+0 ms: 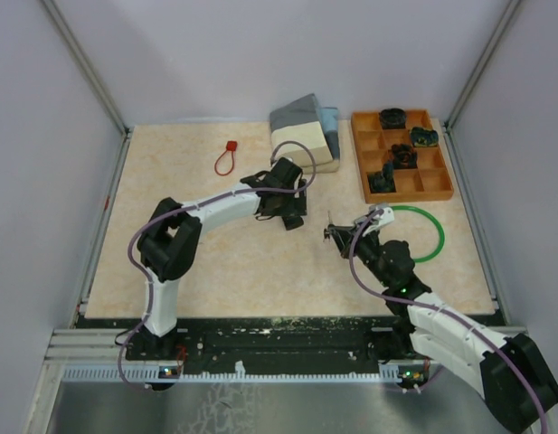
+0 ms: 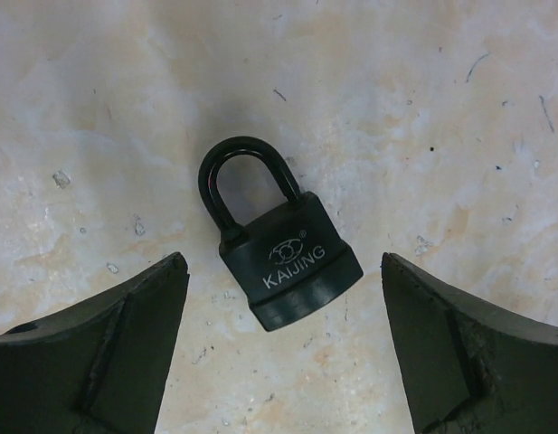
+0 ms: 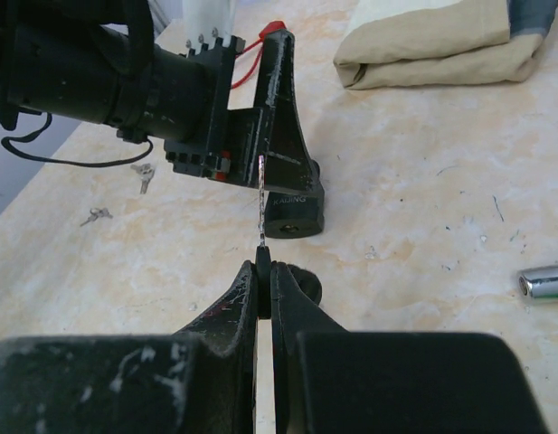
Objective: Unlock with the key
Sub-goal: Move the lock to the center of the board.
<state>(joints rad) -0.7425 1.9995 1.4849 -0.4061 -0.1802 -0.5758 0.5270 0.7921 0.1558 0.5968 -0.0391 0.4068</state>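
Starting from the left of the overhead view, a red loop (image 1: 227, 159) is seen lying on the tabletop (image 1: 215, 271), well apart from everything else. To its right the left arm (image 1: 215, 206) is stretched toward the middle, and the left pincer (image 2: 283, 264) is held over the padlock (image 2: 292, 271) with its jaws spread wide. In the left wrist view the padlock is shown lying flat on the tabletop between the two fingers (image 2: 107, 357). It is touched by neither, its shackle is closed and its lettered face is turned up.

Behind it, at the far edge, a stack of folded cloths (image 1: 304, 132) is placed. Further right an orange tray (image 1: 358, 158) with compartments is set, and small dark things are kept in some of them; what they are cannot be told. Near the tray's front a green ring (image 1: 440, 233) is laid flat.

Just left of the ring the right pincer (image 3: 264, 268) is pressed together on the key (image 3: 261, 194). The key is pinched edge-on, and its thin blade is pointed toward the padlock's base but kept apart from it. In the right wrist view two small spare keys (image 3: 143, 174) are seen on the tabletop at the left, and the end of a shiny metal cylinder (image 3: 544, 282) is seen at the right edge.
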